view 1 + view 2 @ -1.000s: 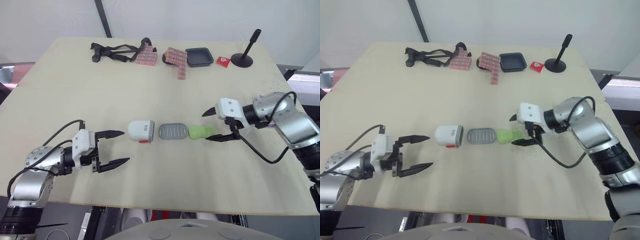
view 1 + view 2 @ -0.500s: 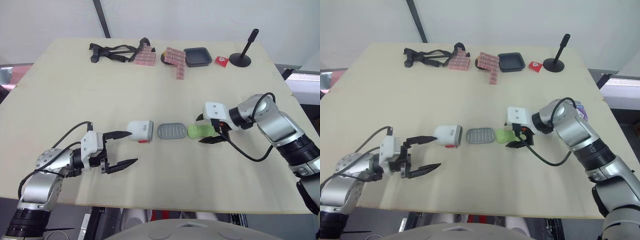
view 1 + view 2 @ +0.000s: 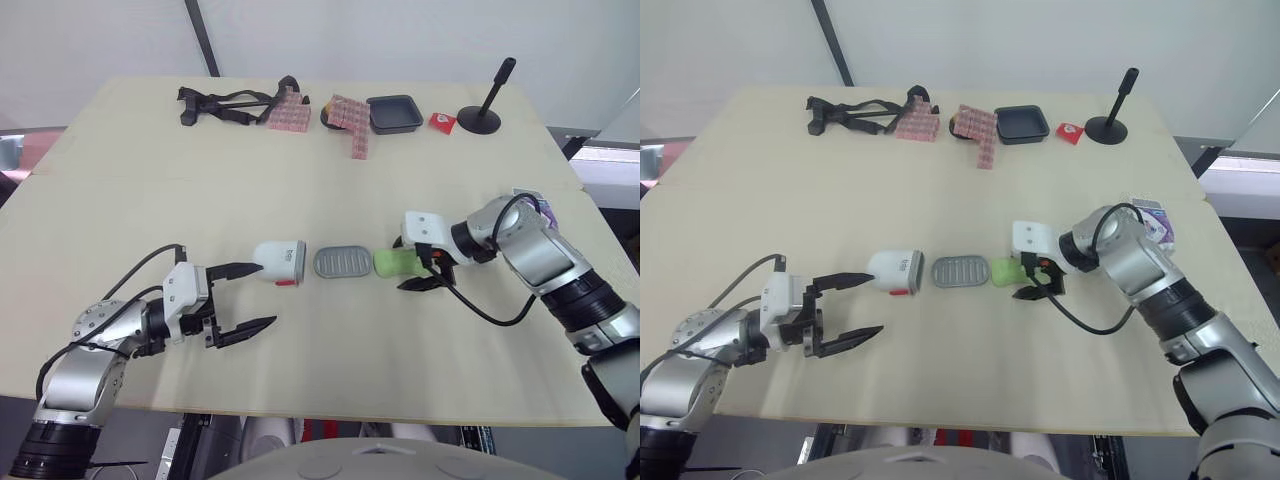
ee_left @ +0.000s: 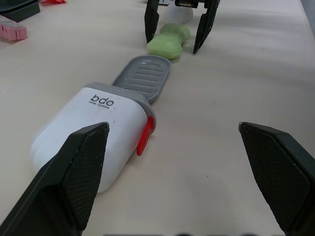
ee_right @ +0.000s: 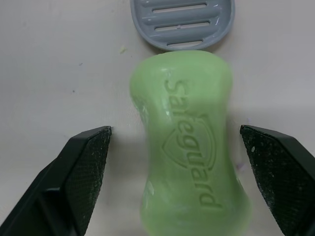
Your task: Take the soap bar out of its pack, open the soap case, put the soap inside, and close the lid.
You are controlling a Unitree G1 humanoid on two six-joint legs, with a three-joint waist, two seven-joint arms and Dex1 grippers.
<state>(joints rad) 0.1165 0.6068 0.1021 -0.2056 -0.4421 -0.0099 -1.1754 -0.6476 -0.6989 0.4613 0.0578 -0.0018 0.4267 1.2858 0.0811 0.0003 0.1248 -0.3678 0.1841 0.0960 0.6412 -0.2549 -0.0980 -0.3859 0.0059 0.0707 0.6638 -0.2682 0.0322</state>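
Looked down on a pale wooden table (image 3: 300, 180). Found the green soap bar (image 5: 187, 147) lying bare and flat near the middle, already out of its pack. Showed one end of it just beside a grey slatted tray (image 3: 344, 262), with the word "Safeguard" pressed into the top. Placed the white soap case (image 3: 280, 261), marked with a red latch, at the tray's other end, toward the robot's left, a small gap between the tray and it.

Found the right gripper (image 3: 401, 265) spread wide around the soap bar, one of its black fingers (image 5: 86, 162) on each side, with bare table between each finger and the soap. Held nothing.

Found the left gripper (image 3: 268, 293) spread wide as well and empty, low over the table, one fingertip close to the soap case's closed end.

Showed a small purple and white pack (image 3: 1155, 218) near the table's right edge. Showed along the far edge black straps (image 3: 225, 103), pink blocks (image 3: 355, 125), a dark square dish (image 3: 398, 113) and a black stand (image 3: 488, 105).
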